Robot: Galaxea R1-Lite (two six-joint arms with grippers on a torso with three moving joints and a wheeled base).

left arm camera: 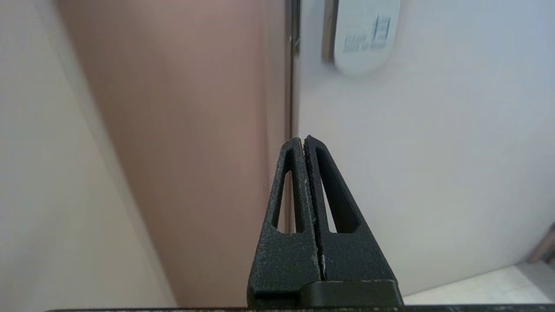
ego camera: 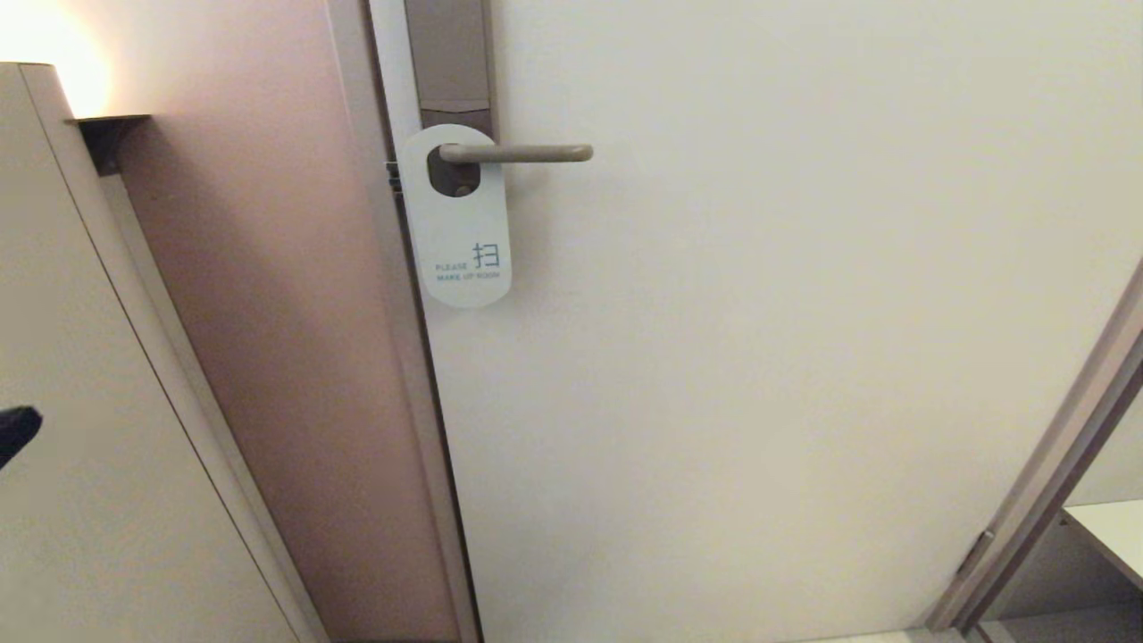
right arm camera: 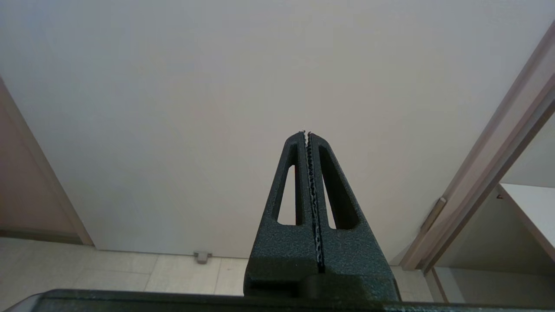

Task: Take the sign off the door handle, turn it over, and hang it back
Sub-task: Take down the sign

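Note:
The sign (ego camera: 457,219) hangs by its oval hole on the door handle (ego camera: 518,154), white side out with teal "PLEASE MAKE UP ROOM". The handle is a slim beige lever on a tall brown-grey plate (ego camera: 449,58). The sign's lower end also shows in the left wrist view (left arm camera: 366,37). My left gripper (left arm camera: 303,139) is shut and empty, well below and left of the sign; a dark tip of it shows at the head view's left edge (ego camera: 16,430). My right gripper (right arm camera: 307,133) is shut and empty, low before the bare door, out of the head view.
The white door (ego camera: 759,357) fills the middle. A brownish wall panel (ego camera: 286,313) and a cream cabinet side (ego camera: 80,446) stand to the left. A door frame (ego camera: 1054,464) and a white shelf (ego camera: 1112,531) are at the lower right. A small doorstop (right arm camera: 201,256) sits on the tiled floor.

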